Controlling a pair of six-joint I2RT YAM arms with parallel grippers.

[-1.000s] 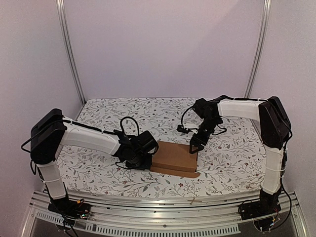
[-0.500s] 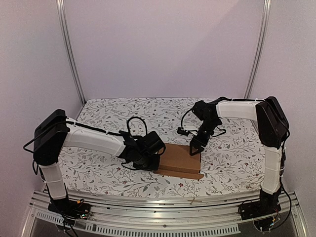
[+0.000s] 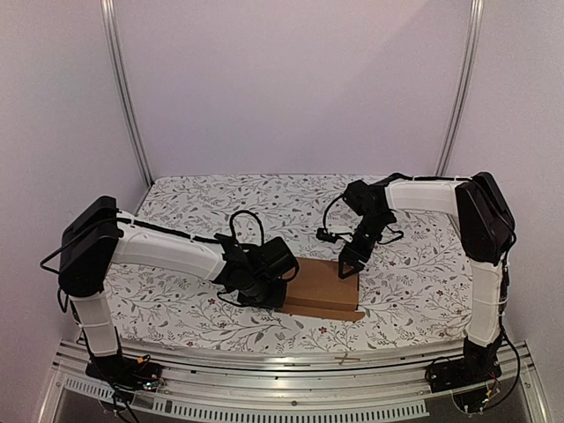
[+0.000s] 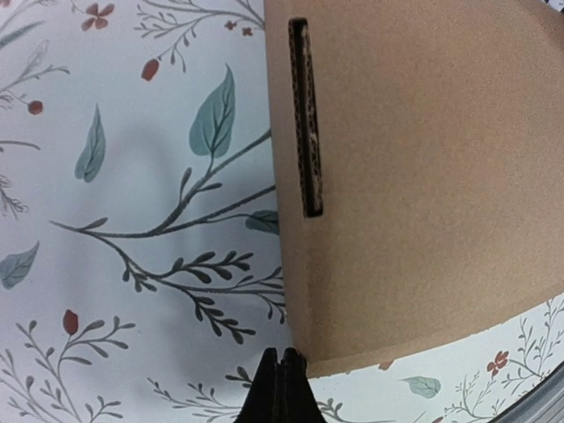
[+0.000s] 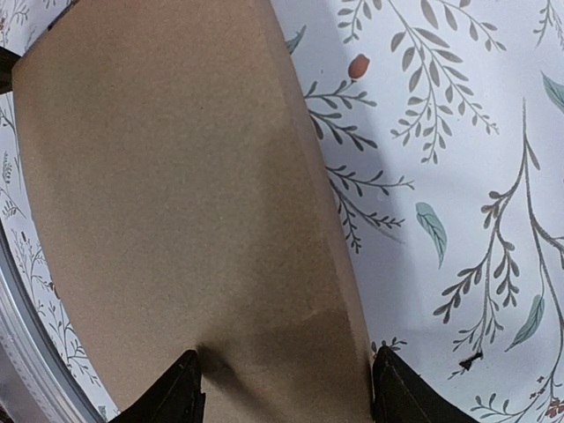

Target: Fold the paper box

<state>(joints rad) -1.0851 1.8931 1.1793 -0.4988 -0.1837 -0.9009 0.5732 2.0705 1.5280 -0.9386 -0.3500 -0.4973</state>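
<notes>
The paper box (image 3: 319,286) is a thin flat brown cardboard rectangle lying on the flowered cloth in the middle of the table. In the left wrist view the paper box (image 4: 423,176) shows a narrow slot (image 4: 306,115) near its left edge. My left gripper (image 3: 282,293) is shut with nothing in it, and its tips (image 4: 280,381) sit against the box's near left corner. My right gripper (image 3: 350,265) stands open over the box's far right part. One of its fingers (image 5: 182,390) is on the cardboard top (image 5: 176,194), the other at the box's edge; gripper (image 5: 286,392).
The flowered cloth (image 3: 194,308) covers the table. A metal rail (image 3: 291,370) runs along the near edge. Two upright poles (image 3: 123,88) stand at the back corners, with plain walls close on each side.
My left arm has slid to the right with its shut tips against the box, and the box has shifted a little to the right. The right gripper has barely moved.
</notes>
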